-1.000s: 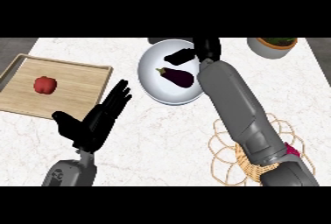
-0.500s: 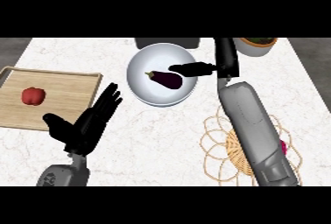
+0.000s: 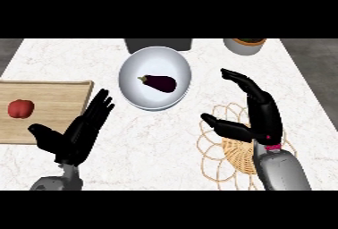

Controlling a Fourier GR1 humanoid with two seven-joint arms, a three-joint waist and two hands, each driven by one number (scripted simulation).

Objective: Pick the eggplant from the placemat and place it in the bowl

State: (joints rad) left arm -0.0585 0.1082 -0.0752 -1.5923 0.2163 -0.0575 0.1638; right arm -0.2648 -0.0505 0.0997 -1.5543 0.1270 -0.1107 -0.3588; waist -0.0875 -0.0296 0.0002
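A red tomato [image 3: 20, 108] is lying on the wooden board [image 3: 52, 94]; the left hand [image 3: 76, 134] is resting spread wide; the eggplant [image 3: 158, 82] is lying inside the bowl [image 3: 132, 96]; the right hand [image 3: 254, 114] is hovering, fingers wide, over the placemat [image 3: 218, 154].

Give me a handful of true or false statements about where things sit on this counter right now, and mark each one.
1. The eggplant lies in the white bowl. True.
2. The right robot hand is curled round the eggplant. False: it is open, over the woven placemat, apart from the bowl.
3. A red vegetable sits on the wooden tray. True.
4. The left robot hand holds the red vegetable. False: it is open and holds nothing.
5. The bowl stands on the placemat. False: it stands on the counter, beyond the placemat.
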